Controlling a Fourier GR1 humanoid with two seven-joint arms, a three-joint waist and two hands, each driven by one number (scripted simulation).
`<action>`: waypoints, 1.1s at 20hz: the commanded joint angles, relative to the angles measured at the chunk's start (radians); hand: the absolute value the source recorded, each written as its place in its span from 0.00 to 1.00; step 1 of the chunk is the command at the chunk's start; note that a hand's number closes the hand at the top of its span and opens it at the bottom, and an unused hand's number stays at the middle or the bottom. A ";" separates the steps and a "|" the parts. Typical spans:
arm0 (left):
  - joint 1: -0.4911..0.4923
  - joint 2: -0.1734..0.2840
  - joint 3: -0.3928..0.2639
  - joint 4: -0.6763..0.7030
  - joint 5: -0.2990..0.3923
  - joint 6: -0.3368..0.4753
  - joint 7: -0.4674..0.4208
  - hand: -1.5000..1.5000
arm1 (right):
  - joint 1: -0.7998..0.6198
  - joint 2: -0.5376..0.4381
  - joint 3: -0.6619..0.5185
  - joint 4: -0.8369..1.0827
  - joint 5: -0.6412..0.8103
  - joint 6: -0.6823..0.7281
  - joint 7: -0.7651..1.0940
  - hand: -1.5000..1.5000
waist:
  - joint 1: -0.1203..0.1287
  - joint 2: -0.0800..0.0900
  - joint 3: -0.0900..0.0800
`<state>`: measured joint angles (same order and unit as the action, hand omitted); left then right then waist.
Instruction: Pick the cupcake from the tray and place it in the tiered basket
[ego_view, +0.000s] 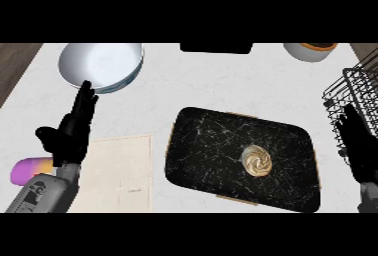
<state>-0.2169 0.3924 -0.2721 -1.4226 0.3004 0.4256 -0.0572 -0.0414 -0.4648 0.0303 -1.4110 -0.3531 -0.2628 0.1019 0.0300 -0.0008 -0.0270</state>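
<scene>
A cupcake (257, 160) with a tan swirled top sits on the black marbled tray (214, 150), right of the tray's middle. The black wire tiered basket (358, 90) stands at the right edge of the counter. My right hand (359, 145) is at the right edge, fingers straight and upward, just in front of the basket and right of the tray, apart from the cupcake. My left hand (72, 130) rests open at the left, fingers pointing up toward a bowl.
A white bowl (100, 65) lies at the back left. A beige mat (118, 172) sits left of the tray. A purple-and-yellow cup (31, 170) is at the lower left. A white pot (310, 50) and a dark object (215, 47) stand along the back edge.
</scene>
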 joint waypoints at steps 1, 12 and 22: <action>0.027 -0.024 -0.004 -0.029 -0.019 0.020 -0.006 0.50 | -0.038 -0.001 -0.048 -0.014 -0.061 0.101 -0.075 1.00 | -0.025 -0.001 0.028; -0.009 -0.059 -0.089 -0.028 -0.083 0.023 0.000 0.50 | -0.096 0.209 -0.106 -0.044 -0.566 0.569 -0.169 0.00 | -0.034 0.005 0.033; 0.023 -0.036 -0.073 -0.084 -0.108 0.043 0.038 0.50 | 0.071 -0.198 -0.280 -0.129 -0.365 0.981 -0.261 0.00 | -0.056 -0.007 0.027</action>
<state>-0.1886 0.3391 -0.3619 -1.4971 0.1928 0.4671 -0.0398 0.0199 -0.4943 -0.1711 -1.4972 -0.8462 0.6387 -0.1431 -0.0143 -0.0028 0.0108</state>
